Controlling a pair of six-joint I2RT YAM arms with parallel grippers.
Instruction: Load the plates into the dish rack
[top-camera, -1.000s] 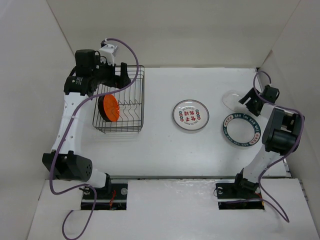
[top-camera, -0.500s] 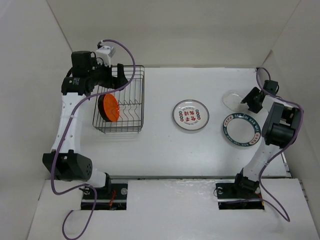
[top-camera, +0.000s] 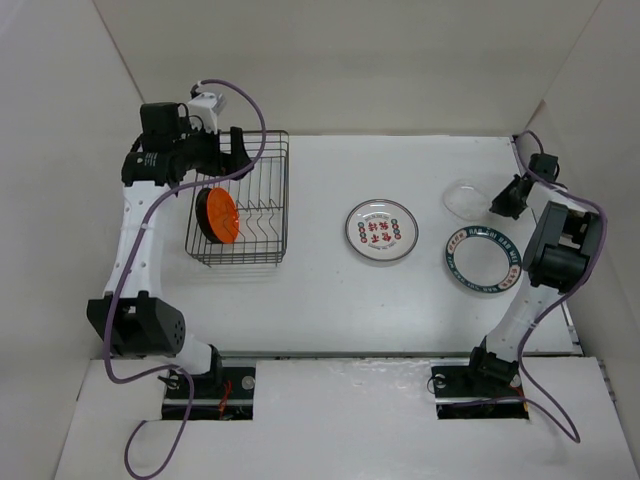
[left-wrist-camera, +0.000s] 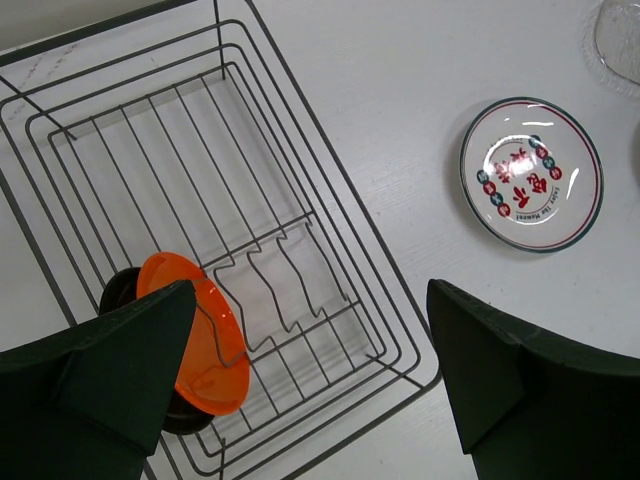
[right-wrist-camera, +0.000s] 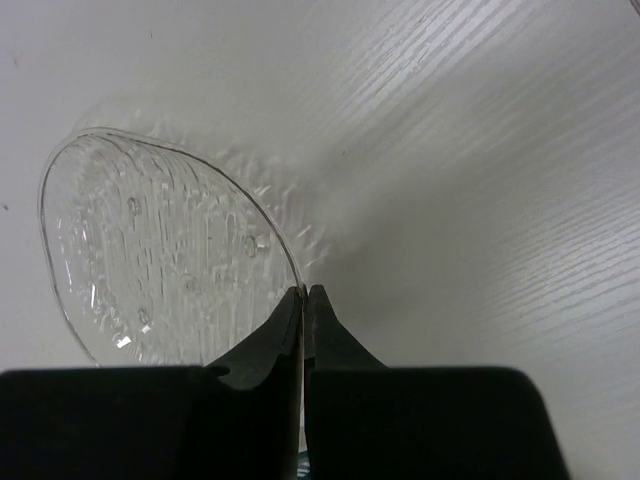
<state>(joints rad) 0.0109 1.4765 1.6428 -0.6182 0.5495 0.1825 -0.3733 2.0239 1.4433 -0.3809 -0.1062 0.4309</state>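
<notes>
The dish rack (top-camera: 287, 200) (left-wrist-camera: 350, 200) stands at the left of the table. An orange plate (top-camera: 220, 216) (left-wrist-camera: 195, 340) stands on edge in it, with a black plate (left-wrist-camera: 118, 290) just behind. My left gripper (top-camera: 238, 150) (left-wrist-camera: 310, 290) hangs open above the rack's far end, holding nothing. My right gripper (top-camera: 507, 200) (right-wrist-camera: 304, 292) is shut on the near rim of the clear glass plate (top-camera: 465, 198) (right-wrist-camera: 160, 250), which lies flat at the far right. The white plate with red characters (top-camera: 381, 231) (left-wrist-camera: 531, 173) lies flat mid-table. The green-rimmed plate (top-camera: 484, 260) lies flat beside the right arm.
White walls close in the table on the left, back and right; the right arm works close to the right wall. The rack's zigzag divider wires (left-wrist-camera: 270, 290) beside the orange plate hold nothing.
My right gripper has closed onto the glass plate's rim and turned slightly. The left gripper has drawn back a little to the left over the rack, still open.
</notes>
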